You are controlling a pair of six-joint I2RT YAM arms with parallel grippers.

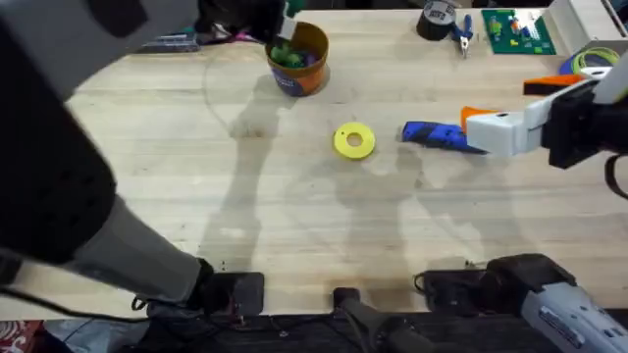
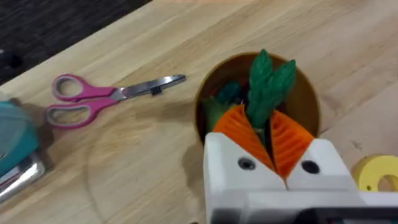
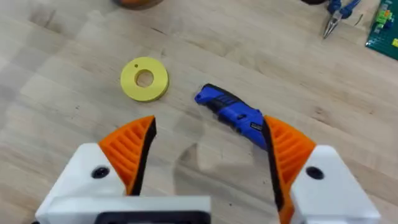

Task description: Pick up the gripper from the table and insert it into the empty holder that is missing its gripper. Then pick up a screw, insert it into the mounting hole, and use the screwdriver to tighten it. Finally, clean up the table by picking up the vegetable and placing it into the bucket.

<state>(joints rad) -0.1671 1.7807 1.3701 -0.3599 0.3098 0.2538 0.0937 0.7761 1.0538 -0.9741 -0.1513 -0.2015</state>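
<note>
Left claw (image 2: 268, 134): orange ribbed pads pressed together on the vegetable (image 2: 268, 84), a dark-green leafy piece held upright just above the mouth of the bucket (image 2: 309, 106).
Right claw (image 3: 208, 155): pads spread wide apart, gripping nothing, hovering well above the bench (image 3: 74, 124).
Screwdriver (image 3: 233, 112): blue, lying flat on the bench just beyond the right claw's pads; in the overhead view it lies (image 1: 437, 135) partly under the white mount of that claw (image 1: 469, 130). A small label sits on its body, too small to read.
Bucket contents: more green pieces lie inside; in the overhead view the bucket (image 1: 312, 61) stands at the far middle of the bench.
Yellow ring (image 1: 354, 141): flat on the bench, between the bucket and the screwdriver, apart from both.
Scissors (image 2: 106, 96): pink-handled, blades closed, lying near the bucket.
Far right corner: black tape roll (image 1: 436, 20), blue-handled pliers (image 1: 462, 35), green circuit board (image 1: 517, 31); its markings cannot be read.
Surface: pale wood planks with visible grain, arm shadows across the middle.
</note>
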